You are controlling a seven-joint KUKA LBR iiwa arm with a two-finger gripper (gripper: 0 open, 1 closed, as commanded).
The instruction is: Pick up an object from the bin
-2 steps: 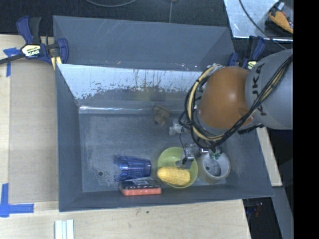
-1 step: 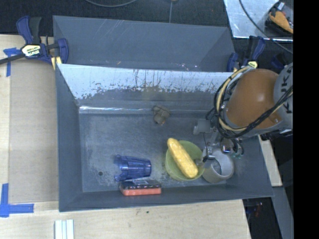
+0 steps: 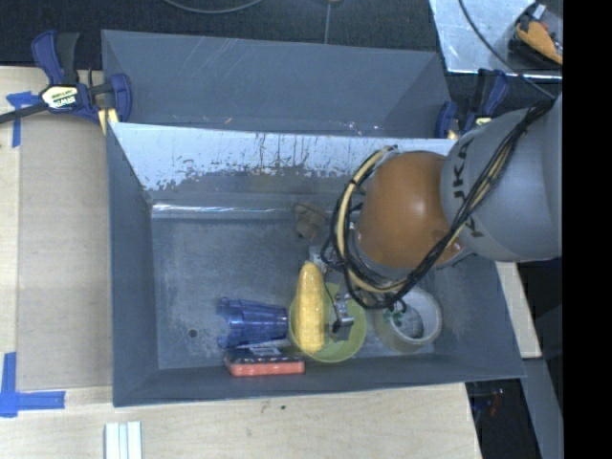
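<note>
Grey metal bin (image 3: 134,285), floor scuffed and mostly lying bare on its left half. The arm is reaching in from the right, its rounded orange cover (image 3: 406,213) hanging over the bin's right-centre with black and yellow cables (image 3: 356,220) looping round it. Below the cover the gripper (image 3: 339,317) is sitting low near the front wall, showing as a small dark and metallic piece. It is hanging just beside the right flank of a yellow corn cob (image 3: 308,309), a bumpy oblong lying lengthwise front to back, and it is overlapping a flat green disc (image 3: 342,349) lying under the cob's near end. Whether the pincer is open, closed or clasping anything cannot be told from here; the cover and cables are hiding too much of it. The cob is lying against the disc in the front-centre of the bin. Left of the cob a blue translucent cup (image 3: 251,320) is lying on its side, close to it. A flat red and black item (image 3: 265,364) is resting along the front wall below the cup. Right of the gripper a pale tape roll (image 3: 415,321) is lying flat. A small brownish thing (image 3: 309,221) is sitting apart near the back wall.
</note>
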